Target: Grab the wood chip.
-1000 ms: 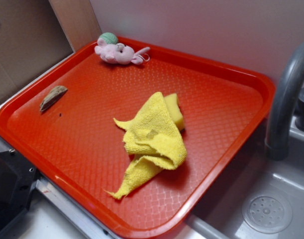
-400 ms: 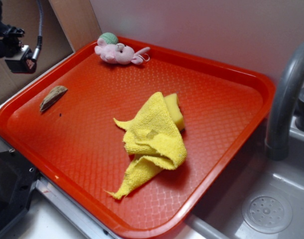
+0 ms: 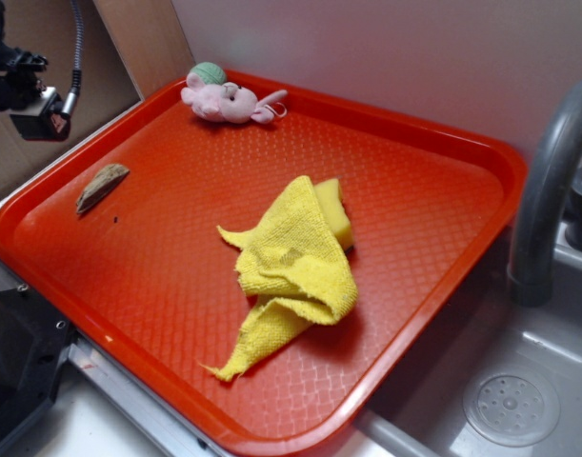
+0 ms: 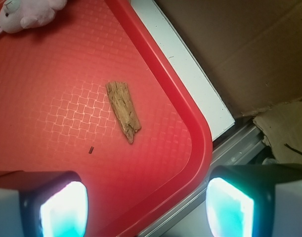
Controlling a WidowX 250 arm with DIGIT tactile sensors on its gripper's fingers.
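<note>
The wood chip (image 3: pixel 101 186) (image 4: pixel 123 110), a small tapered brown-grey piece of rough wood, lies flat near the left edge of the red tray (image 3: pixel 433 162) (image 4: pixel 42 123). My gripper (image 4: pixel 147 207) hangs high above the tray's left corner, its two glowing pads wide apart and nothing between them. The chip sits ahead of the open jaws, well clear of both pads. In the exterior view only a black part of the arm (image 3: pixel 24 86) shows at the top left, off the tray's edge.
A crumpled yellow cloth (image 3: pixel 291 267) over a yellow sponge lies mid-tray. A pink plush toy (image 3: pixel 229 100) (image 4: pixel 27 15) rests at the far rim. A grey faucet (image 3: pixel 548 190) and sink stand right. Cardboard (image 4: pixel 249 54) lies beyond the tray's left rim.
The arm came into the exterior view at the top left between one second ago and 0.4 s ago. Since then nothing has visibly moved.
</note>
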